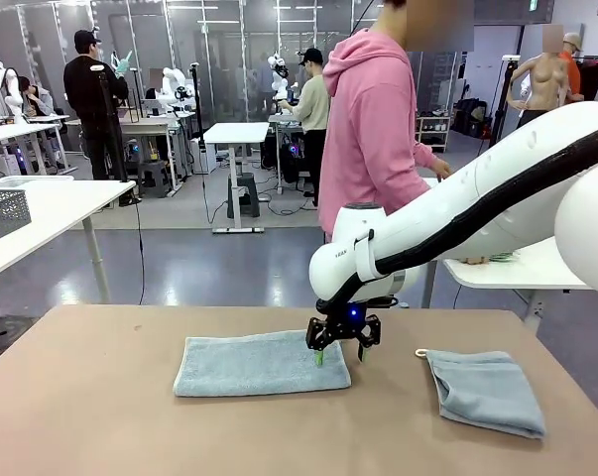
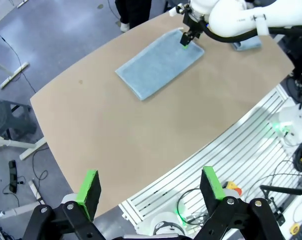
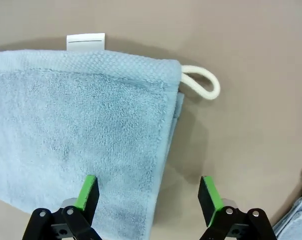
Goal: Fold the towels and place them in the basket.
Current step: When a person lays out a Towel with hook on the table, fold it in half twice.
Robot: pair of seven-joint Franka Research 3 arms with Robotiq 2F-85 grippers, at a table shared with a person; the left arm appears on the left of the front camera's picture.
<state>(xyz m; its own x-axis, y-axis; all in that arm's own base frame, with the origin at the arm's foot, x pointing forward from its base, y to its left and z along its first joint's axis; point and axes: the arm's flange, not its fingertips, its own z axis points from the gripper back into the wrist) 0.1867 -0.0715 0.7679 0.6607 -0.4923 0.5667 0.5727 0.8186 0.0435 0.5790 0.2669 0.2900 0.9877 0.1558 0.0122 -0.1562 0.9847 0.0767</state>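
A pale blue-grey towel [image 1: 261, 363] lies folded flat in the middle of the brown table [image 1: 100, 397]. My right gripper [image 1: 340, 355] hangs low over its right end, open. In the right wrist view the fingers [image 3: 88, 192] straddle the towel's [image 3: 80, 145] folded edge, one over the cloth, one over bare table; a white loop [image 3: 203, 82] and a white label [image 3: 85, 42] stick out at the far corner. A second folded towel [image 1: 487, 392] with a small loop lies at the right. My left gripper [image 2: 149, 187] is open, high above the table's near side, holding nothing.
A person in a pink hoodie [image 1: 373, 119] stands beyond the far edge, turned toward a white side table [image 1: 522, 270]. A grey mesh basket [image 1: 3, 211] sits on another white table at far left. A slatted metal frame [image 2: 241, 150] runs along the table's near side.
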